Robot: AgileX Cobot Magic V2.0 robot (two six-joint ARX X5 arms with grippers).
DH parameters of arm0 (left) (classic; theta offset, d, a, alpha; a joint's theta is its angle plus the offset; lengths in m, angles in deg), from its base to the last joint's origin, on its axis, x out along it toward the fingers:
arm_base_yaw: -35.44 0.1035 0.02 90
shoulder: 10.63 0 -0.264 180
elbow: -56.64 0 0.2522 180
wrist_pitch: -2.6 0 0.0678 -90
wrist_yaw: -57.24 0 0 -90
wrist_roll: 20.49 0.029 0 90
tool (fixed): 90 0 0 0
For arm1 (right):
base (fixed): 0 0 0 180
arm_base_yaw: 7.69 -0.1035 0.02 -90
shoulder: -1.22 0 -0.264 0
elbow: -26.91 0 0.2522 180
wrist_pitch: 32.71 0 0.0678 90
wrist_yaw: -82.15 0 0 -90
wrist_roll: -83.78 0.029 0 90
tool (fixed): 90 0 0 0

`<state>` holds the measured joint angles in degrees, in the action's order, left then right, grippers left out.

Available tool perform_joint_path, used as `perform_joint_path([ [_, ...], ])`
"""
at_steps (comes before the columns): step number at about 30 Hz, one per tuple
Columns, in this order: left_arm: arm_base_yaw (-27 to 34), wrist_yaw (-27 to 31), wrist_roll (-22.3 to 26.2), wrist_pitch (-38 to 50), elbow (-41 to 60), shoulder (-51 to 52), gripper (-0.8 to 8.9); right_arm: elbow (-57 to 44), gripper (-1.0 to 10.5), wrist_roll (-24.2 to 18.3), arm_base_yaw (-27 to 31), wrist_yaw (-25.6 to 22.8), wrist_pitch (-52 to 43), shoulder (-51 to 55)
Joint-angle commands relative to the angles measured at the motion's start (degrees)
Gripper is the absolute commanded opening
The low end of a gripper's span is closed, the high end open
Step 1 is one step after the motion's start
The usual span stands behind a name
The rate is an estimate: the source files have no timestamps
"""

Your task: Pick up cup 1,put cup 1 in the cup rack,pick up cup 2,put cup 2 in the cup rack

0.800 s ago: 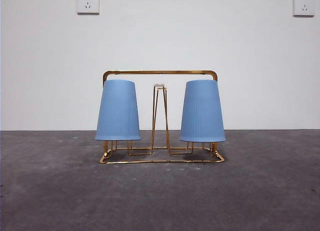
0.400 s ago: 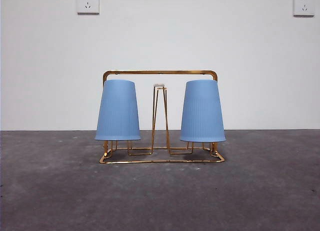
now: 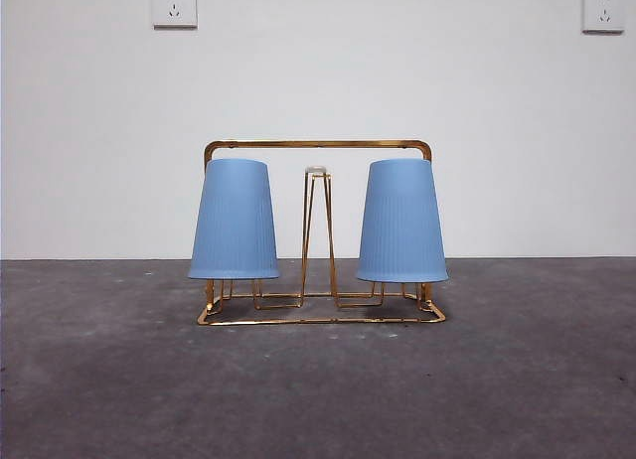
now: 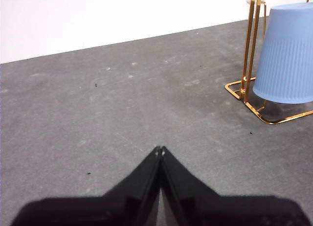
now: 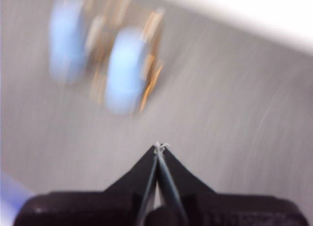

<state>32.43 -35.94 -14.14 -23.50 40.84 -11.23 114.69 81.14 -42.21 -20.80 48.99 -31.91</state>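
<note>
Already racked, both cups. Rack (image 3: 320, 230) standing mid-table on its gold wire base, arched handle frame above. Left cup (image 3: 235, 221) upside down over pegs at one end, right cup (image 3: 401, 223) likewise at the other; rims hanging just above the base wire, clear of the table (image 3: 318, 399). Between them, one bare peg pair with a pale tip (image 3: 316, 170), unused. Both cups sitting straight, neither leaning on the frame as far as can be seen.

Judging by that: picks and placements apparently done for cup 1 and cup 2 alike; nothing left on the table to fetch. Which cup counts as 1 and which as 2, impossible to tell. What remains, at most, looks like parking the arms.

Outward from the rack: left gripper (image 4: 159, 149) low over bare table, well off to the side of the rack, jaws pressed together at the tips, nothing held. Right gripper (image 5: 160, 146) also closed tip to tip and empty, farther off, with rack and cups showing only as a smear in a blurred wrist picture. Neither arm visible from the front.

Behind, plain white wall with two sockets (image 3: 175, 4) high up.
</note>
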Motion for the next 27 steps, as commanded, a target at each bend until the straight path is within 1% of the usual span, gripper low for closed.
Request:
perform_joint_path([
  [1,0.2,0.0,-0.4,0.4,0.7,0.0,-0.03,-0.1,0.0,-1.4,9.0,4.6,-8.8,1.9],
  [2,0.2,-0.1,-0.4,0.4,0.7,0.0,-0.03,-0.1,0.0,-2.3,13.1,7.3,-11.8,2.5],
  [5,0.2,-0.1,-0.4,0.4,0.7,0.0,-0.03,-0.3,0.0,-5.4,21.8,13.0,-18.3,3.7],
  [8,0.2,-0.1,-0.4,0.4,0.7,0.0,-0.03,-2.0,0.0,-8.3,28.1,17.2,-24.5,5.0],
  [10,0.2,-0.1,-0.3,0.4,0.7,0.0,-0.03,-4.8,0.0,-7.9,30.9,18.4,-29.1,6.4],
  [11,0.2,-0.1,-0.4,0.4,0.7,0.0,-0.03,-7.3,0.0,-7.1,32.3,18.6,-32.1,7.6],
  [14,0.2,-0.1,-0.4,0.4,0.7,0.0,-0.03,-15.5,0.0,-3.7,34.1,18.5,-38.8,11.0],
  [17,0.2,-0.1,-0.4,0.4,0.7,0.0,-0.03,-25.8,0.0,-1.7,34.3,18.1,-45.1,15.1],
  [19,0.2,-0.1,-0.4,0.4,0.7,-0.1,-0.03,-33.0,0.0,-1.2,34.3,17.8,-48.8,17.7],
  [21,0.2,-0.1,-0.4,0.4,0.7,-0.1,-0.03,-40.1,0.0,-0.9,34.3,16.8,-52.5,20.5],
  [27,0.2,-0.1,-0.4,0.4,0.7,-0.1,-0.03,-58.6,0.0,1.5,34.3,11.1,-62.2,27.9],
])
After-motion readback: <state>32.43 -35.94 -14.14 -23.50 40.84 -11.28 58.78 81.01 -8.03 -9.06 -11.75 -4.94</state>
